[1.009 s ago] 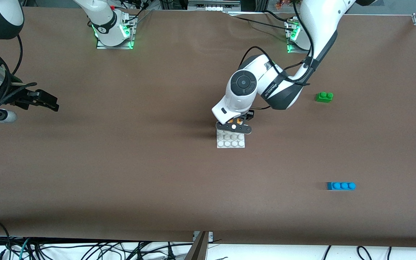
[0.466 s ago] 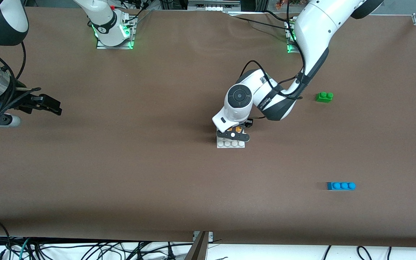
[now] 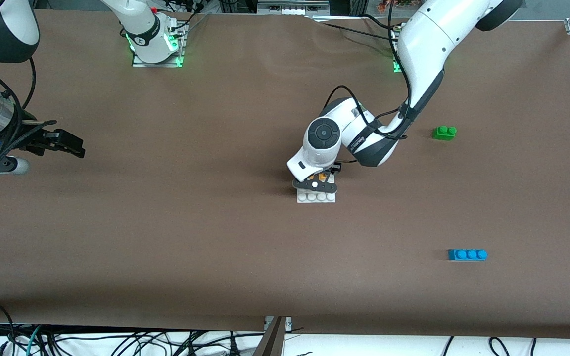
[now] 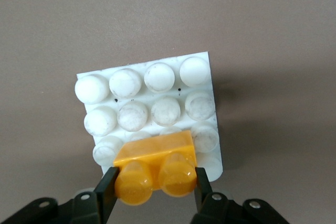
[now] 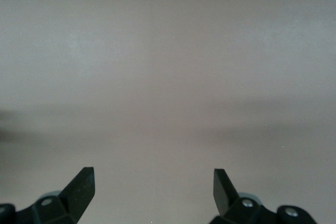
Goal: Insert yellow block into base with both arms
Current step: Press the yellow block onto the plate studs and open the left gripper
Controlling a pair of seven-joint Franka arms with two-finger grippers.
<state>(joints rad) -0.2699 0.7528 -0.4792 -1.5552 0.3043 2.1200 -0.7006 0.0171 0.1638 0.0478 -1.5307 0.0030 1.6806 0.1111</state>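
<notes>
While left end effector clamps yellow block over base edge, right end effector waits apart.

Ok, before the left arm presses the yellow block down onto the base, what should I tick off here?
1. Left gripper shut on the yellow block: ok.
2. Block over the base: ok; in the left wrist view it overlaps the studs along one edge.
3. Block lined up with the stud grid: cannot tell; it looks roughly parallel to the rows.
4. Block seated on the studs: cannot tell.
5. Right gripper bracing the base: not ok; it is open, over bare table toward the right arm's end.
6. Green brick and blue brick away from the base: ok.
</notes>
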